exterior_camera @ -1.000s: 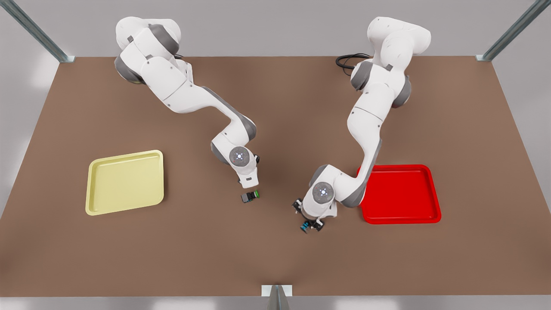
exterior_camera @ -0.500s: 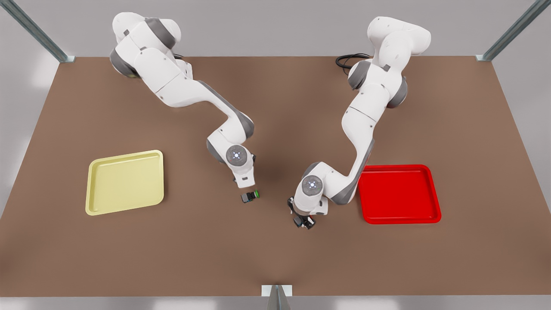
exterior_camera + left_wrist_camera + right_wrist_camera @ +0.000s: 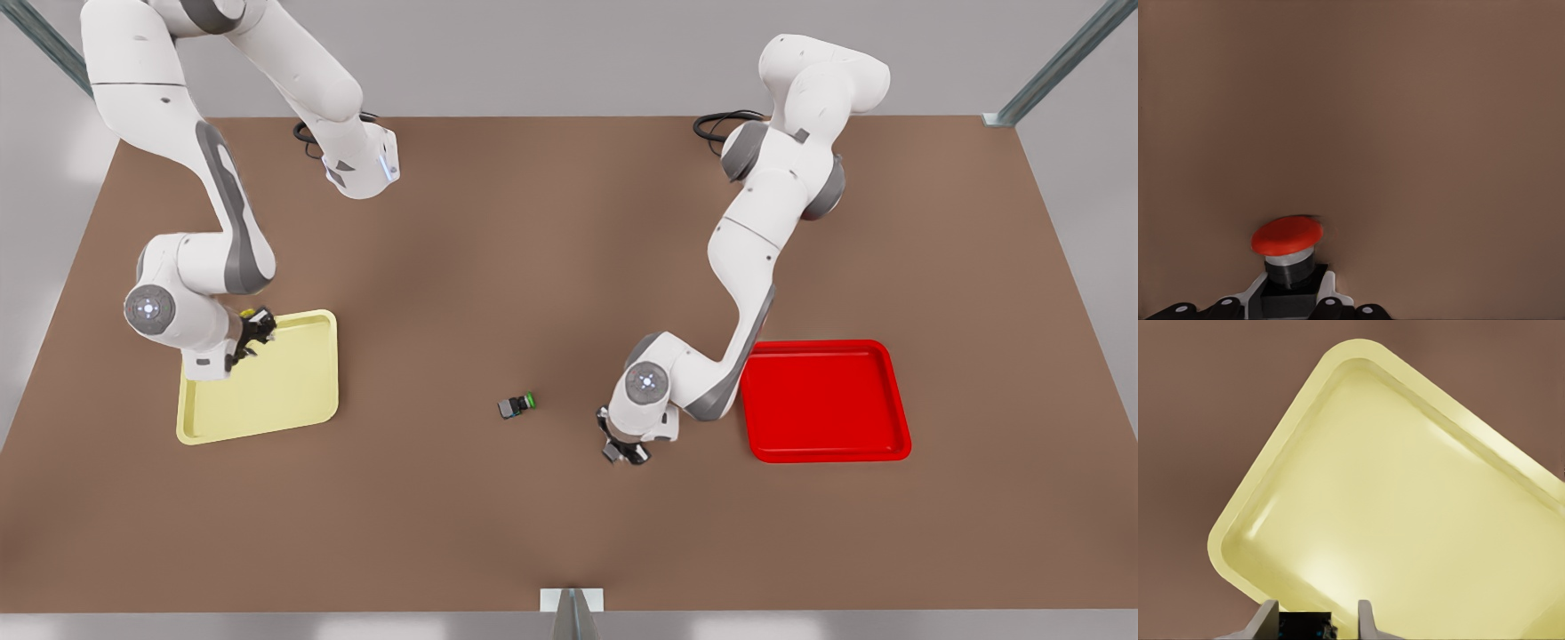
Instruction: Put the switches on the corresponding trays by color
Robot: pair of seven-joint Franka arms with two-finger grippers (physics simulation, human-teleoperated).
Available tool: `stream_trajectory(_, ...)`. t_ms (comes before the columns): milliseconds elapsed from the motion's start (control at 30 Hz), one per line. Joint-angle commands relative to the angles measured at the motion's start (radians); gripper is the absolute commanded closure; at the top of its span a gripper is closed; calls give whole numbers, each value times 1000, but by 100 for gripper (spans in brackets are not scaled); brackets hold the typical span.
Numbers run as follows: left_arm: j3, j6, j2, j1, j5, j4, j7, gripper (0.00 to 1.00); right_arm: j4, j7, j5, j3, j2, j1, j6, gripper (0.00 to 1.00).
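Front view high over table (image 3: 569,533), wrist views close, looking down at it

A pale yellow tray (image 3: 293,391) is seen at the front view's left, a bright red tray (image 3: 827,404) at its right, both flat on the brown table. A red-capped switch (image 3: 1287,250), upright with a dark body, is held between fingers above bare table. A yellow-capped switch (image 3: 255,321) is held over the yellow tray's far corner
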Motion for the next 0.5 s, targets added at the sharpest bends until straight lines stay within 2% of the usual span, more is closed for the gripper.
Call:
stream_trajectory(0, 2, 0, -3, 1, 96, 2, -587, 51, 2, 2, 0, 0, 0, 1, 1, 41)
stream_trajectory(33, 2, -6, -29, 9, 96, -3, -584, 51, 2, 2, -2, 0, 8, -1, 9, 39)
stream_trajectory(67, 0, 0, -107, 21, 89, -102, -561, 51, 6, 2, -14, -1, 11, -5, 19, 18)
stream_trajectory(100, 0, -3, -121, 24, 86, -109, -548, 51, 28, 0, -14, -6, 11, -9, 7, 0)
stream_trajectory(133, 0, -14, -142, 41, 88, -110, -541, 51, 76, 3, 1, -3, -3, -13, -77, 0)
stream_trajectory(167, 0, -17, -185, 63, 88, -151, -501, 51, 211, 3, 110, 0, -23, -9, -281, 0)
stream_trajectory(200, 0, -14, -247, 92, 88, -219, -447, 51, 311, 75, 132, 25, -73, -1, -431, 0)
stream_trajectory(233, 2, -11, -313, 135, 89, -297, -326, 51, 488, 221, 132, 121, -80, -1, -660, 0)
stream_trajectory(300, 1, 0, -432, 196, 71, -461, -110, 51, 572, 252, 144, 137, -78, -2, -720, 0)
stream_trajectory(333, 5, 9, -483, 219, 28, -523, 34, 51, 612, 386, 143, 166, -103, -1, -767, 0)
stream_trajectory(367, 9, 16, -526, 240, 20, -587, 139, 51, 661, 515, 138, 206, -168, -2, -843, 0)
stream_trajectory(400, 17, 59, -570, 257, 2, -665, 235, 51, 681, 520, 149, 201, -260, -2, -887, 0)
stream_trajectory(467, 106, 125, -597, 277, -41, -742, 459, 51, 707, 522, 232, 198, -299, -2, -866, 0)
